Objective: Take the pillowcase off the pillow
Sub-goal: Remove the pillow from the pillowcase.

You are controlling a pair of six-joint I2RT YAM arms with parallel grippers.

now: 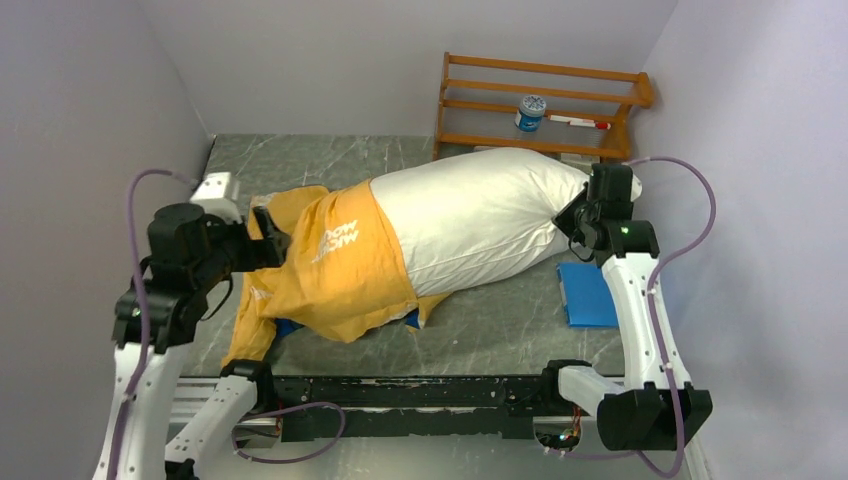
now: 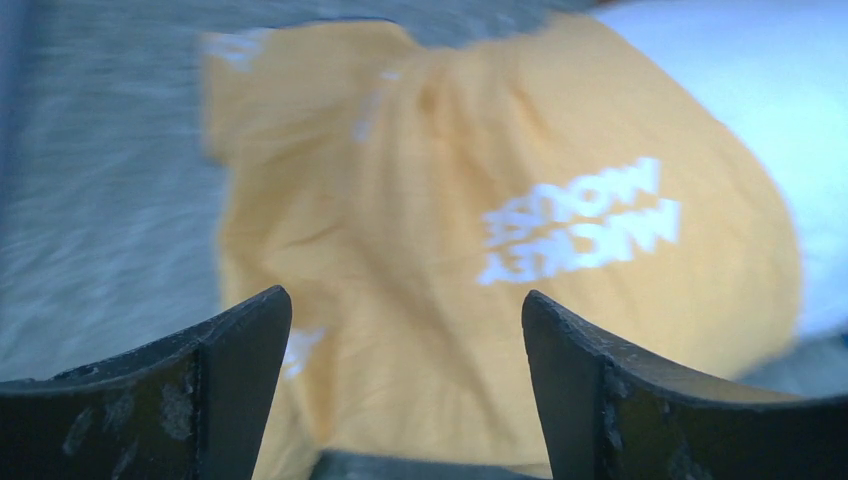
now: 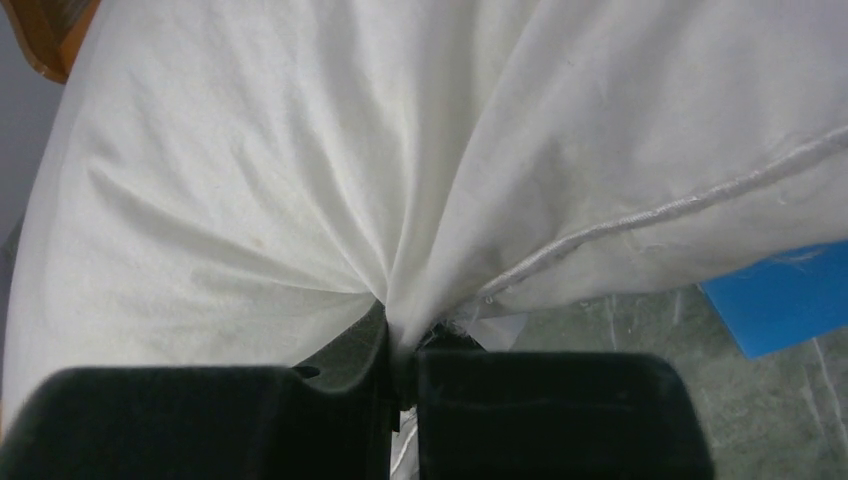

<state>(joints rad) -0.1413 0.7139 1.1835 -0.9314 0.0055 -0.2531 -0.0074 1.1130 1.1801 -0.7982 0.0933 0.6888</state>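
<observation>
The white pillow (image 1: 480,215) lies across the table, its right part bare. The pillowcase (image 1: 335,265), yellow-orange side up with white lettering, covers only its left end and trails off to the left. My right gripper (image 1: 580,222) is shut on a pinch of the pillow's fabric (image 3: 400,300) at its right end. My left gripper (image 1: 268,236) is open and empty at the pillowcase's left edge; in the left wrist view (image 2: 405,330) the pillowcase (image 2: 480,300) fills the space beyond the spread jaws, blurred.
A small flat blue pad (image 1: 587,293) lies on the table right of the pillow, also in the right wrist view (image 3: 790,295). A wooden rack (image 1: 540,105) with a small jar (image 1: 530,112) stands at the back right. Walls close in left and right.
</observation>
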